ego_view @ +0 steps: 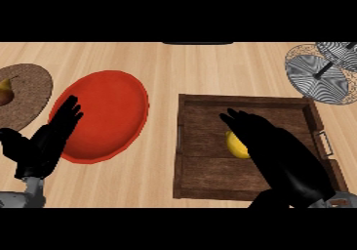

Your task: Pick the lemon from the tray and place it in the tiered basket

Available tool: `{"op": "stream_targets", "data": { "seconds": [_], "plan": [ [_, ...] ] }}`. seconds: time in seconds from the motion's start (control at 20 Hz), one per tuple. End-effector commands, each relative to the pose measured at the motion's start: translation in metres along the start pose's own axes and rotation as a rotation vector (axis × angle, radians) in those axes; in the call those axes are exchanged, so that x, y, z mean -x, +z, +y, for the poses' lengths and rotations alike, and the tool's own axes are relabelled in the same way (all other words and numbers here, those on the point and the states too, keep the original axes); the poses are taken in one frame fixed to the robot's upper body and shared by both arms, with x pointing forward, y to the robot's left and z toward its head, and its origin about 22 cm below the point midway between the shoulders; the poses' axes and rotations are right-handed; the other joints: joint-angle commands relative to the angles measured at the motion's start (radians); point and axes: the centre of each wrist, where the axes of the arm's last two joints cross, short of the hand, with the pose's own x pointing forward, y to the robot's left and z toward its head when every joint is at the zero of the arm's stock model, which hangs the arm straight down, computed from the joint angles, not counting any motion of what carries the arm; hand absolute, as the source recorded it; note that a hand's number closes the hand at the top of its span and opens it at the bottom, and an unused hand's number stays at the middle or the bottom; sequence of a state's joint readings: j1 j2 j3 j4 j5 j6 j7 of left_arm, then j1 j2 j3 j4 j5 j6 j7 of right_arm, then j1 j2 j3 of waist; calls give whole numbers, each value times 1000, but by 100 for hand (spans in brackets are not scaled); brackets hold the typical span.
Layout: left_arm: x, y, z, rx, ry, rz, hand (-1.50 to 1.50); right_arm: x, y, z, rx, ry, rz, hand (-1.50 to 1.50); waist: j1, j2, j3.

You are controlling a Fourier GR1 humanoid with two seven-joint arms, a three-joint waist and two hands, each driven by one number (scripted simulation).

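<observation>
A yellow lemon (235, 144) lies in the middle of the dark wooden tray (203, 176), partly hidden by my right hand (271, 146). That hand hovers over the tray with its fingers straight, its left edge right against the lemon; I cannot tell whether it touches it. The tiered basket (322, 75), with zebra-patterned round tiers, stands at the far right corner. My left hand (45, 139) rests open at the left, fingers up, over the edge of a red plate.
A red plate (109, 114) lies left of the tray. A woven round mat (27, 95) at the far left carries a pear (3, 92). Bare wooden counter (210, 63) stretches behind the tray.
</observation>
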State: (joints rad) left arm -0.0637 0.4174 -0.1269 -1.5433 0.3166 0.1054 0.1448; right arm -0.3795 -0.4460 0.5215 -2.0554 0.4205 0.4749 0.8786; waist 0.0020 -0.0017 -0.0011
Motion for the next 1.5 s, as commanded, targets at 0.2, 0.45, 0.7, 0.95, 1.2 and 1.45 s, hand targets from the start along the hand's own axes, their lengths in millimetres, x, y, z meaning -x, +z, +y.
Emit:
{"op": "stream_targets", "data": {
  "seconds": [0.2,0.45,0.7,0.95,1.2,1.45],
  "plan": [
    [-10,1,14,-13,6,3,0,-1,-25,41,-31,18,152,-150,1,1,1],
    [1,0,2,3,-3,3,0,16,-33,83,3,67,132,-150,-1,1,1],
    [-8,11,2,-11,4,4,0,54,-56,68,80,66,143,-150,3,1,1],
    [2,6,-7,-16,5,2,0,39,-61,66,100,104,151,-150,1,1,1],
    [-2,-17,-9,-11,-4,-8,0,52,-71,82,-76,148,172,150,-2,3,1],
    [-10,-13,0,-7,-8,-8,0,69,-75,84,-128,214,149,150,2,3,1]
  ]
}}
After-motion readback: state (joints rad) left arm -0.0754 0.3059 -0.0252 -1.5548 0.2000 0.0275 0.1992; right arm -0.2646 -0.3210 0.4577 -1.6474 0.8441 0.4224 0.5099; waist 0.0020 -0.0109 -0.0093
